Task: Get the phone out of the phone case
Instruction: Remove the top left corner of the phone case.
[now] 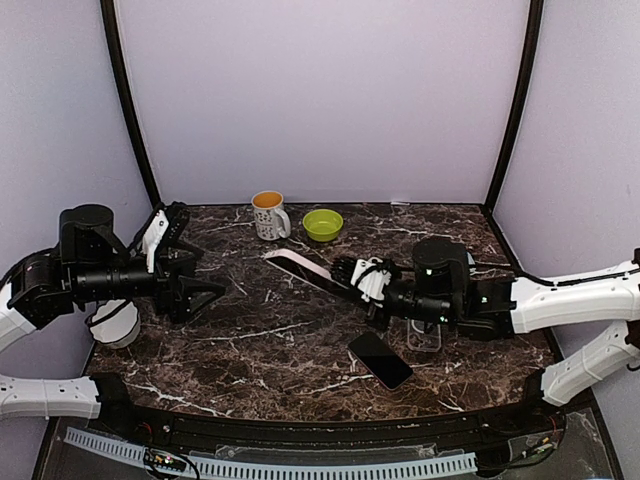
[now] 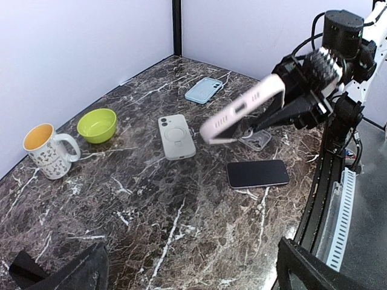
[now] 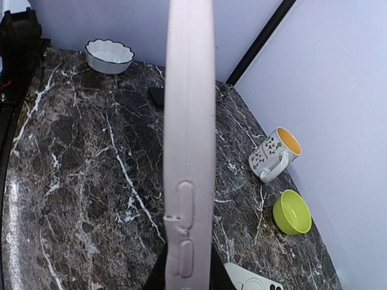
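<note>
My right gripper point(image 1: 355, 272) is shut on one end of a pale pink phone case point(image 1: 300, 268) and holds it in the air over the middle of the table, pointing left. The case's upper face looks dark from above; from the right wrist I see only its edge with the side buttons point(image 3: 188, 151). A bare black phone point(image 1: 380, 360) lies flat on the marble near the front, also in the left wrist view point(image 2: 258, 174). My left gripper point(image 1: 200, 262) hangs open and empty at the left, well apart from the case and the phone.
A mug point(image 1: 268, 213) and a green bowl point(image 1: 322, 224) stand at the back. A white bowl point(image 1: 115, 325) sits under the left arm. A white case point(image 2: 176, 136), a light blue case point(image 2: 204, 90) and a clear case point(image 1: 425, 335) lie on the table.
</note>
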`<move>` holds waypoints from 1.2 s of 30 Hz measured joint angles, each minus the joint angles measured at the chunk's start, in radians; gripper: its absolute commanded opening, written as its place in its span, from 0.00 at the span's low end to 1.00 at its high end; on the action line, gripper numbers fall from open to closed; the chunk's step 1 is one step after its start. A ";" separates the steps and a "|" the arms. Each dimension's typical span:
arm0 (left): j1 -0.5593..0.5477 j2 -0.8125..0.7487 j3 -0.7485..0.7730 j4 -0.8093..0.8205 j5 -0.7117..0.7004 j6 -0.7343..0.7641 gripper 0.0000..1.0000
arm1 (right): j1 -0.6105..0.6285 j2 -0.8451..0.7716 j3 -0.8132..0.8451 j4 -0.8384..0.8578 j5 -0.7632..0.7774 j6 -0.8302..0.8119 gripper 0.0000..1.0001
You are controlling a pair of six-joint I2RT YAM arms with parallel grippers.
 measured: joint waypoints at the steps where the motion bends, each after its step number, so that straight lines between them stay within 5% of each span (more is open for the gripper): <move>1: 0.000 -0.001 0.000 -0.002 -0.012 0.008 0.99 | -0.007 0.000 0.016 -0.003 -0.001 0.018 0.00; 13: 0.000 -0.067 -0.030 -0.003 -0.034 0.092 0.94 | -0.085 -0.001 0.088 -0.056 -0.051 0.097 0.00; 22: 0.000 -0.038 -0.060 0.036 0.097 0.182 0.88 | -0.085 -0.061 -0.051 -0.023 -0.049 0.016 0.00; 36: 0.000 0.019 -0.120 0.155 0.228 0.221 0.83 | -0.068 -0.025 -0.036 -0.061 -0.095 -0.024 0.00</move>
